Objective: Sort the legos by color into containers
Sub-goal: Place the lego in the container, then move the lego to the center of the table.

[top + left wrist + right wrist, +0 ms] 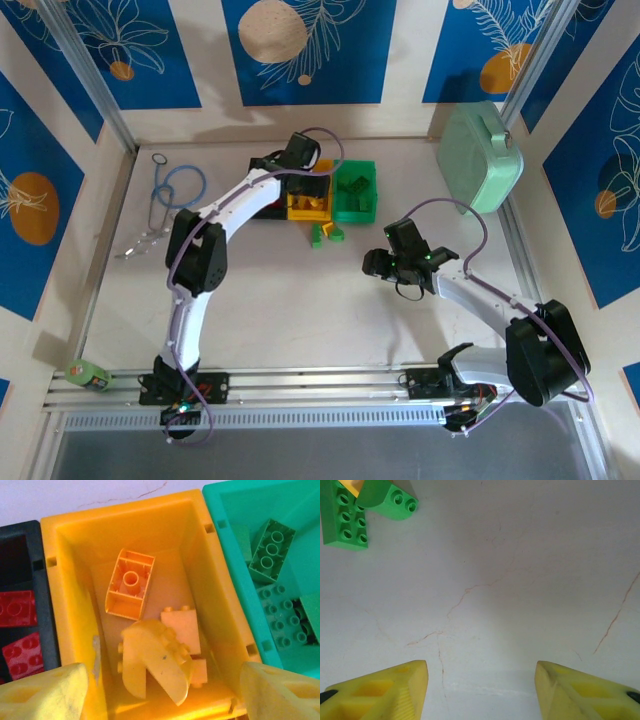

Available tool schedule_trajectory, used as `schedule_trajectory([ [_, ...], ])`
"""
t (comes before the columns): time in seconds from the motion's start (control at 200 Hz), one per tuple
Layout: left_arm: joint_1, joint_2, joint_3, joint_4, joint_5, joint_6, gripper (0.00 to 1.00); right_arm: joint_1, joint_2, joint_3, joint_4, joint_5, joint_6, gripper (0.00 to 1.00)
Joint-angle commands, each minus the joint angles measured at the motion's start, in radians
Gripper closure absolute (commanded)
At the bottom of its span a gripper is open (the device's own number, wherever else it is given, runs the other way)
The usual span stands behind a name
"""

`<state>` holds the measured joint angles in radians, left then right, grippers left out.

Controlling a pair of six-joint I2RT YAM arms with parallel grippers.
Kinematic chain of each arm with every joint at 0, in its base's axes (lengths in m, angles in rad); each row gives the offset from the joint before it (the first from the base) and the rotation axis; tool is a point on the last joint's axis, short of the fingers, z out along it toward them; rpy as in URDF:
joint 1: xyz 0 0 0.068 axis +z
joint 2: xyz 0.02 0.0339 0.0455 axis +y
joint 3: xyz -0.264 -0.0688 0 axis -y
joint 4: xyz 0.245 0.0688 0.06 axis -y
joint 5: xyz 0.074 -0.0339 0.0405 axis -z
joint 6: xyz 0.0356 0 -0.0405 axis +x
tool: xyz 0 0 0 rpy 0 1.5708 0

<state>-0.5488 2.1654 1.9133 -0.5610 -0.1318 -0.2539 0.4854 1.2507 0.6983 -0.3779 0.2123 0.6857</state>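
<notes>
Hovering over the yellow bin (120,515), the left gripper (160,700) stands open, its fingers (45,695) spread wide and holding nothing. Several yellow bricks (155,660) lie loose on the bin floor below, one turned hollow side up. The black bin (35,565), touching it on the left, holds red bricks (15,607), and the green bin (225,555), touching it on the right, holds green bricks (271,550). Seen from above, the three bins sit in a row at the far middle of the table (300,320), with two loose green bricks (328,233) and a yellow one just in front of them. The right gripper (378,262) hangs over bare table near those loose bricks, jaws apart and empty. A mint case (480,155) sits at the far right corner.
</notes>
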Motion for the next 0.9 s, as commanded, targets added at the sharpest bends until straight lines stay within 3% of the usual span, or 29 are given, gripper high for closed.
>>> schedule_trajectory([
  [0.0,0.004,-0.115,-0.062,0.027,0.002,0.015,0.20,0.006,0.023,0.011,-0.003,-0.012,0.008,0.41],
  [0.14,-0.002,-0.230,-0.184,0.068,-0.012,0.006,0.20,0.013,0.057,0.056,-0.004,-0.010,0.000,0.41],
  [0.55,-0.005,-0.694,-0.887,0.341,-0.023,-0.139,0.21,0.032,0.330,0.362,-0.020,-0.009,-0.054,0.41],
  [0.896,-0.005,-0.966,-1.179,0.335,-0.050,-0.185,0.21,0.046,0.645,0.722,-0.113,-0.005,-0.123,0.53],
])
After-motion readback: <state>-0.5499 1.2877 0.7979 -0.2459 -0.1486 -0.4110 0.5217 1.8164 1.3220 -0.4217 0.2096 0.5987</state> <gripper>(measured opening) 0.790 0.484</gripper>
